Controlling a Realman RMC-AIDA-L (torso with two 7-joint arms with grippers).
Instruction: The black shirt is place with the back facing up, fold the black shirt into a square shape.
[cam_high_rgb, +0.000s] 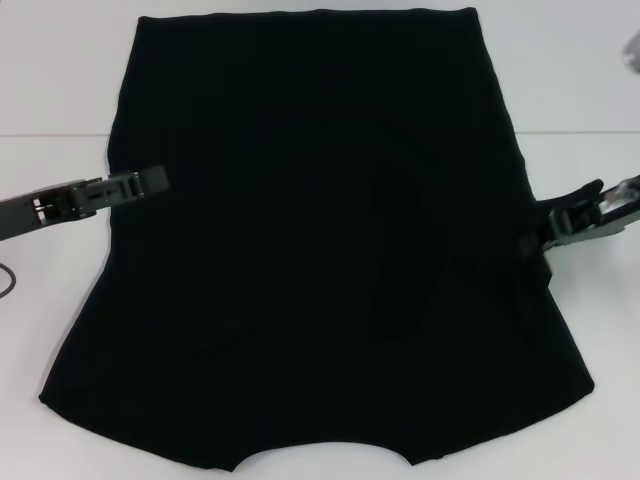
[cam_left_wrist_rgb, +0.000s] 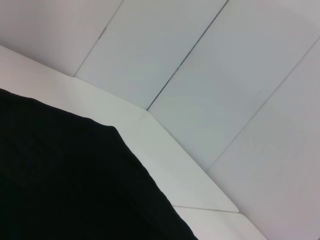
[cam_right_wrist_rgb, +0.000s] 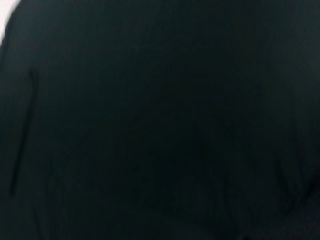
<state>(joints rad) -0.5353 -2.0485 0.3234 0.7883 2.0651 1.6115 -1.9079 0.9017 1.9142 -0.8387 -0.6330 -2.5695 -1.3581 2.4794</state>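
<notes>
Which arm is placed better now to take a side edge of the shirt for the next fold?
Probably the right: the right gripper sits at the black shirt edge, while the left gripper hovers over its side.

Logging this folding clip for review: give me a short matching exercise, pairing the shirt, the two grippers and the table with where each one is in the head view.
Things:
1. black shirt
2. left gripper
3. right gripper
4. white table

Places:
A. at the shirt's right edge, about mid-height
B. spread flat across the middle, neckline at the near edge
C. at the shirt's left edge, about mid-height
D. showing bare around the shirt on both sides

Pairs: 1-B, 2-C, 3-A, 4-D
</notes>
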